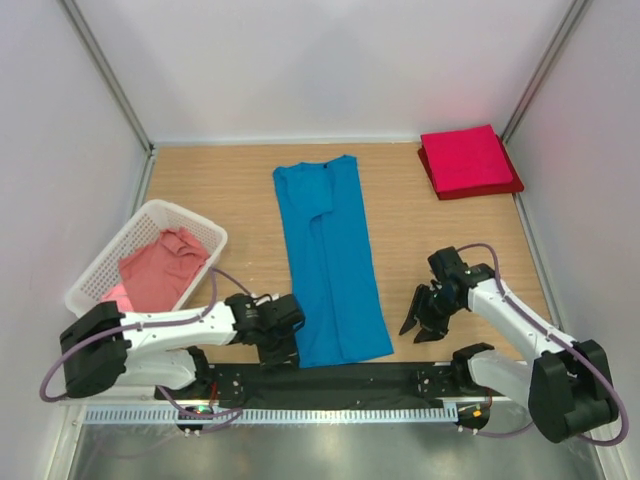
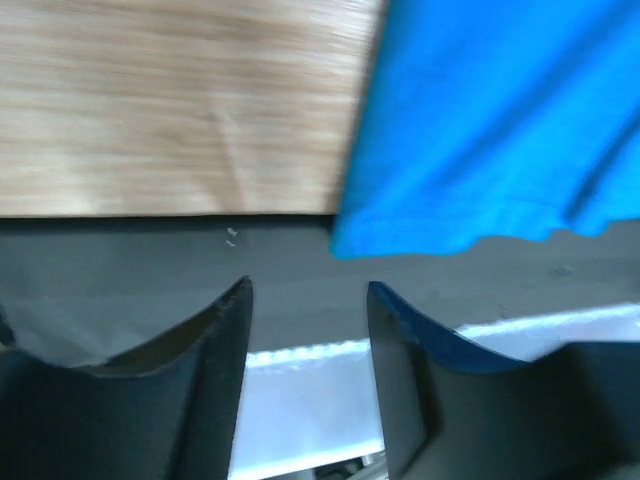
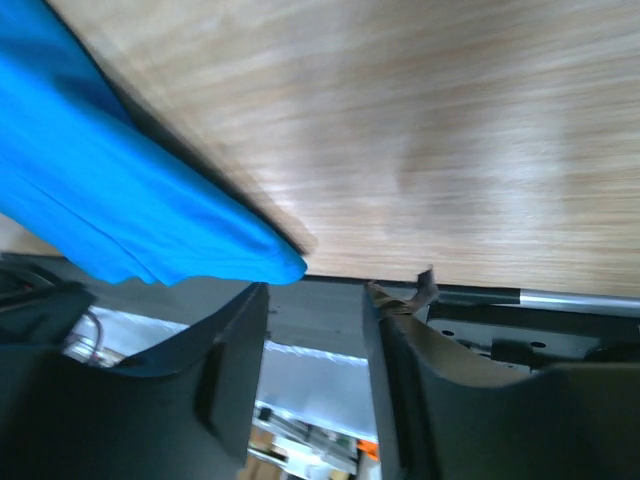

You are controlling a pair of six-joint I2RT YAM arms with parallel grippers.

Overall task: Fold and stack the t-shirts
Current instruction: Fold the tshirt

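Progress is partway: a folded stack of crimson red cotton t-shirts (image 1: 467, 162) sits at the far right corner of the wooden desk (image 1: 230, 190). The bright blue cotton t-shirt (image 1: 330, 265) lies mid-desk as a long strip, sleeves tucked in, hem at the near edge, not yet folded crosswise. Crumpled salmon pink t-shirts (image 1: 160, 268) wait in the white plastic lattice basket (image 1: 95, 270) on the left. My left fingers (image 1: 280, 338), spread and empty, hover at the hem's left corner; my right fingers (image 1: 424, 322), also apart and empty, are just off its right side
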